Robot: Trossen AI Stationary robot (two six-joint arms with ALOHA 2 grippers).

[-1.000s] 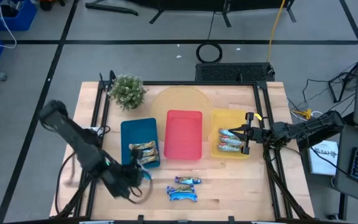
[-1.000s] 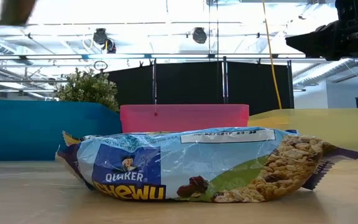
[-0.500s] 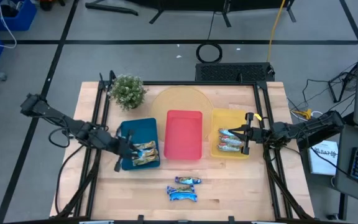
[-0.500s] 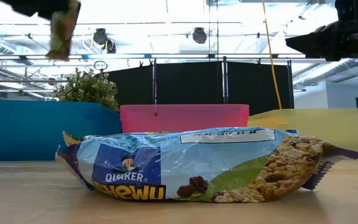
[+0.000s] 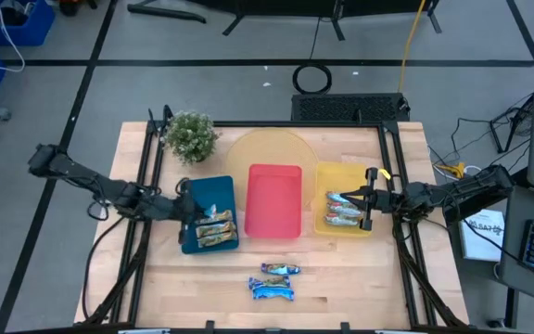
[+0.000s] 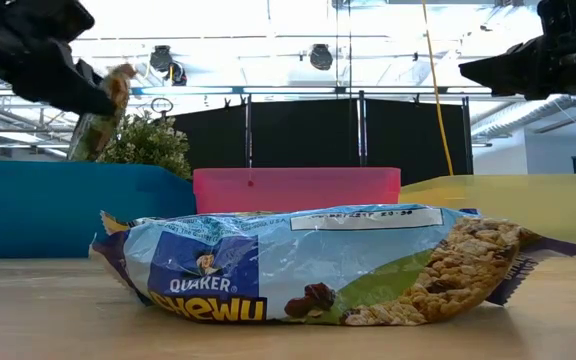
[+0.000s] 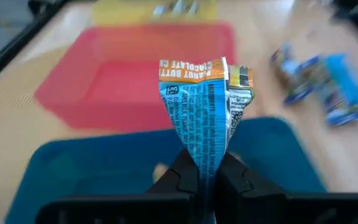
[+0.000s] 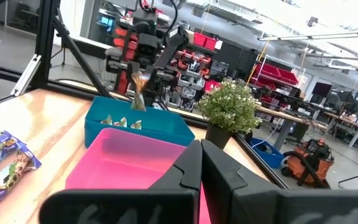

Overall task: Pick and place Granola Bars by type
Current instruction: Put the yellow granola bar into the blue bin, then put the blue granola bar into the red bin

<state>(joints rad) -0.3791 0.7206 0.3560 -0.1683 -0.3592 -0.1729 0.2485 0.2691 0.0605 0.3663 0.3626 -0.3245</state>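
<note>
From above, the left gripper (image 5: pixel 185 206) hovers over the blue tray (image 5: pixel 209 190) at its left edge, with tan-gold bars (image 5: pixel 215 229) lying in the tray's near end. The red tray (image 5: pixel 274 199) sits beside it, then the yellow tray (image 5: pixel 341 178), where silvery-teal bars (image 5: pixel 343 210) lie and the right gripper (image 5: pixel 369 199) hangs well above them. Three bright blue bars (image 5: pixel 274 281) rest on the bare table (image 5: pixel 341 278) in front of the red tray, and a small plant (image 5: pixel 191 135) stands at the back left. At table height, one blue bar (image 6: pixel 313 265) fills the foreground, with the blue, red (image 6: pixel 296 188) and yellow trays lined up behind it; the left gripper comes in at upper left, pinching a bar (image 6: pixel 101 112) that dangles above the blue tray. The left wrist view shows its fingers (image 7: pixel 185 177) pressed tight on the end of that held bar (image 7: pixel 202 102), the wrapper standing up between them over the blue tray (image 7: pixel 73 168). In the right wrist view, the right gripper's fingers (image 8: pixel 188 168) sit closed together with nothing between them, above the yellow tray (image 8: pixel 126 158).
</note>
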